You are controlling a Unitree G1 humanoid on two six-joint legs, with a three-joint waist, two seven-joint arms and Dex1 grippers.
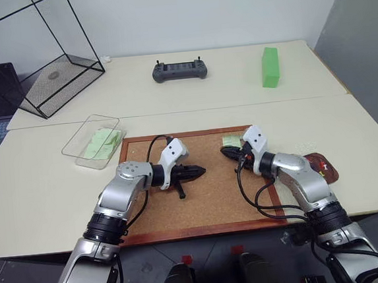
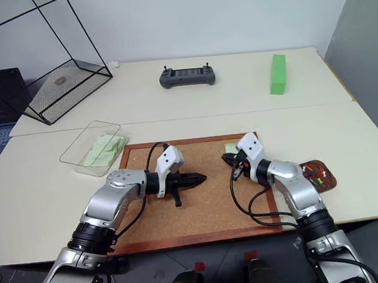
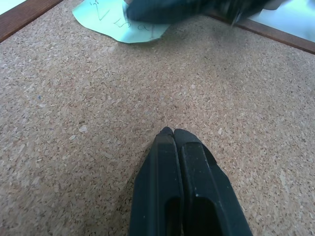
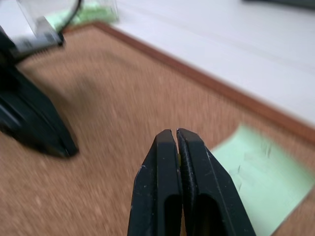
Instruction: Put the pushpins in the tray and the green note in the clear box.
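Position of small pale green rectangular paper note (image 1: 230, 140): flat on large cork board with reddish-brown wooden frame (image 1: 214, 199), close to far frame rail, right of board centre, not yet in shallow transparent plastic box (image 1: 77, 146). Long side of note judged roughly parallel to far rail; exact angle hard to read. Right gripper (image 1: 227, 152): fingers pressed together, tips just beside near edge of note, pointing toward far left, raised slightly off cork. Anything tiny pinched between tips: cannot tell. Left gripper (image 1: 200, 171): fingers pressed together on nothing visible, low over middle of board, pointing toward right arm, clearly farther from note than right gripper. Nearer arm for note: right. Direction from right gripper to note: short reach ahead and slightly rightward. Transparent box on cream tabletop (image 1: 42, 207) just off far-left corner of board, already containing pale green slips (image 1: 103, 143); left arm on that side. Small dark reddish-brown shallow tray (image 1: 330, 169) on tabletop just beyond right edge of board, beside right forearm, with small coloured pushpins (image 2: 317, 172) inside. Likely requirement for next move: move right gripper, still shut, rightward toward tray, leaving note on board. Later risk: thin paper sliding on cork instead of lifting.
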